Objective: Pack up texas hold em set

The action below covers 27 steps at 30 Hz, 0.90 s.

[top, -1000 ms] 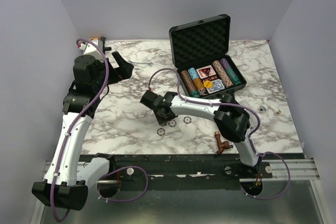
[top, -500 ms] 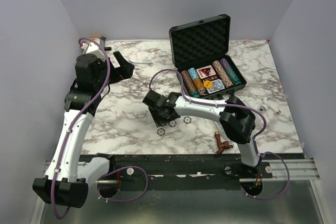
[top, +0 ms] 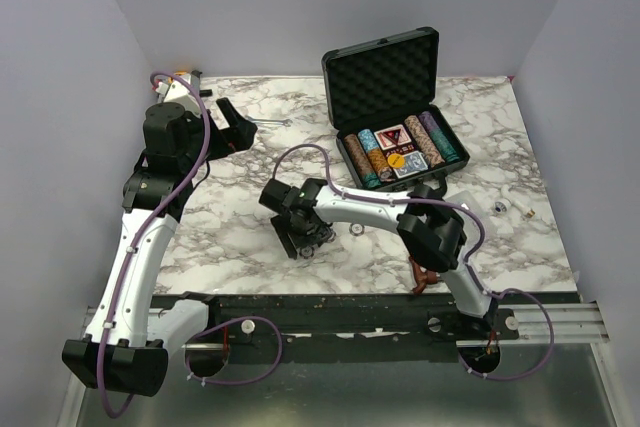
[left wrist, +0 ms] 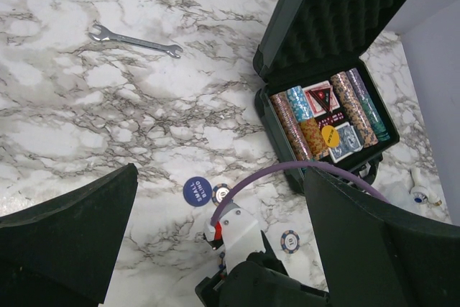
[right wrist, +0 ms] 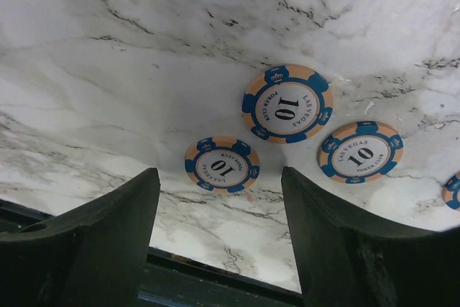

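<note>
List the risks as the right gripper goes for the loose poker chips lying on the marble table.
1. The nearest 10 chip lies flat on the marble table, so the open right gripper may skid over its thin edge or push it away.
2. A second 10 chip sits close beside it; closing fingers could knock it.
3. The chip rows in the black case look nearly full, so slotting a chip in may be tight.
</note>
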Each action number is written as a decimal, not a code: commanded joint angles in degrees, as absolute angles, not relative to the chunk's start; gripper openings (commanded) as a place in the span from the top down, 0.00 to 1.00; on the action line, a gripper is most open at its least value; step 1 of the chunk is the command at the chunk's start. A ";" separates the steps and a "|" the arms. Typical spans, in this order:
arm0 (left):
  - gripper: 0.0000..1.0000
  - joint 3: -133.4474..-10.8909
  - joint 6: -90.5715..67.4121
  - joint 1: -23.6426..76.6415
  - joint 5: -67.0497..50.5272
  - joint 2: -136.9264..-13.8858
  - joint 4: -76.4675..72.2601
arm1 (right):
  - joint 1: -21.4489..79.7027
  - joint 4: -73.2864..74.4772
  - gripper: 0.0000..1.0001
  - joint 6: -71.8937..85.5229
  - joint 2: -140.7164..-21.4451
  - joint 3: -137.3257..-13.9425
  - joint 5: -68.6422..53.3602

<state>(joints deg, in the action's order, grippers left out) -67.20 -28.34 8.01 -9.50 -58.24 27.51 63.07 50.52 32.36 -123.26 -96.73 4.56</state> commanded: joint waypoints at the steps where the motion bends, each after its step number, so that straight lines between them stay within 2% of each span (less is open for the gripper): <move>1: 0.01 -68.03 -28.04 8.26 -10.84 -58.14 27.04 | 63.92 54.37 0.29 33.29 -125.99 -99.36 4.09; 15: 0.02 -68.12 -28.13 8.26 -11.32 -57.71 27.07 | 64.52 55.18 0.48 34.25 -129.55 -100.31 7.90; 22: 0.01 -68.03 -28.21 8.26 -11.29 -57.74 26.96 | 64.54 52.73 0.65 34.83 -127.66 -98.10 9.15; 27: 0.02 -68.03 -28.21 8.26 -11.25 -57.83 26.98 | 64.58 50.37 0.71 35.59 -123.86 -96.53 10.48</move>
